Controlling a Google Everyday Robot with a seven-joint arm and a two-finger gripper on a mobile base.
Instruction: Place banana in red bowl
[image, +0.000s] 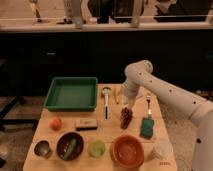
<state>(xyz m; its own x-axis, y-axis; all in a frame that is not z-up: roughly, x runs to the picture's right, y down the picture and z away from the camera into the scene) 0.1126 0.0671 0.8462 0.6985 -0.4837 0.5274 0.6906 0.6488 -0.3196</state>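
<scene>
Banana (118, 94) lies on the counter (107, 131) just left of the claw (126, 104), between it and the metal spoon (106, 102), with its length running away from the camera. Expect it to be light, soft under the skin and a little slick. Take it with a gentle pinch across the middle of its length, not at a tapered tip where it could pivot or slip out. A hard squeeze would likely bruise it.

The claw hangs low over the counter with its jaws spread and nothing between them. As far as you can tell, it is not touching the banana. On the near side of the claw sits a dark bunch of grapes (126, 116). Farther toward the camera on the same line is the red bowl (128, 150), with nothing visible in it. To the right of the claw lie a fork (148, 102) and a blue-green sponge (146, 127).

The arm (170, 95) comes in from the right, folds at a raised elbow (139, 72) above the claw, and drops the wrist almost straight down. You probably need to shift the claw left and set the jaws across the banana's short side.
</scene>
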